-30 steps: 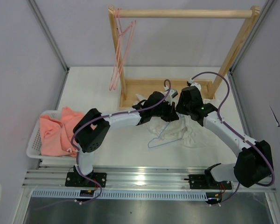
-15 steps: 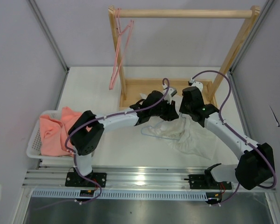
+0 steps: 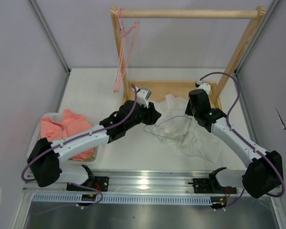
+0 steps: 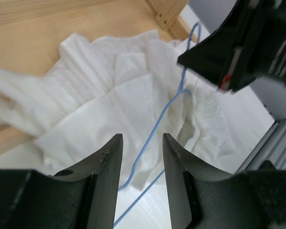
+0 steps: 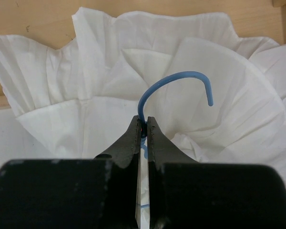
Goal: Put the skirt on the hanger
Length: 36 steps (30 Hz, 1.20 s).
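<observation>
Right end effector (image 5: pixel 142 119) hides the hanger (image 5: pixel 181 75) below its hook — shoulders unseen.

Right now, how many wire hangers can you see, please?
2: the blue hanger is over the skirt, its neck pinched in the right claw; the pink hanger hangs at the rack's left end. More could overlap there.

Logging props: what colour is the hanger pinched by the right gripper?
Light blue; the hanger shows best in the right wrist view.

White tabletop (image 3: pixel 93 90), plain pale grey walls (image 3: pixel 19 62) on the left, right and far sides, thin metal posts (image 3: pixel 50 36) in the far corners, light wooden garment rack (image 3: pixel 186 14) towards the far side, ribbed aluminium rail (image 3: pixel 148 181) along the near edge, soft even light
</observation>
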Each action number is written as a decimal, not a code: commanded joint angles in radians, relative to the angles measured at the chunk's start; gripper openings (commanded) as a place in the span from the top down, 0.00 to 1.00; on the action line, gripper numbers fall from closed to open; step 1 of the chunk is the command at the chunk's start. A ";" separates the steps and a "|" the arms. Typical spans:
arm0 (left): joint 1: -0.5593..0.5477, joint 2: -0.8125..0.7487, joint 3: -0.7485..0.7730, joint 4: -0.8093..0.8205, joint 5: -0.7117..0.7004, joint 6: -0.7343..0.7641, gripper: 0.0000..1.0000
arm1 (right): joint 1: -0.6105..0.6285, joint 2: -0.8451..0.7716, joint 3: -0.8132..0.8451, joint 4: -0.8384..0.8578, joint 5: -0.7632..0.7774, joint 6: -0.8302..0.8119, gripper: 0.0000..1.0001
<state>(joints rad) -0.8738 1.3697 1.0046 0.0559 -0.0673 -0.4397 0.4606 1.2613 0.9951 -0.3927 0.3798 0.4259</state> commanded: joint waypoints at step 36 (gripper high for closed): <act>-0.330 0.278 -0.358 0.756 -0.456 -0.372 0.54 | -0.085 0.076 0.128 -0.092 -0.007 0.040 1.00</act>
<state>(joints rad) -1.1919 1.6344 0.5713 0.8074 -0.4641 -0.8089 0.3843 1.3323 1.0836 -0.4664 0.3737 0.4442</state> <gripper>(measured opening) 0.464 0.039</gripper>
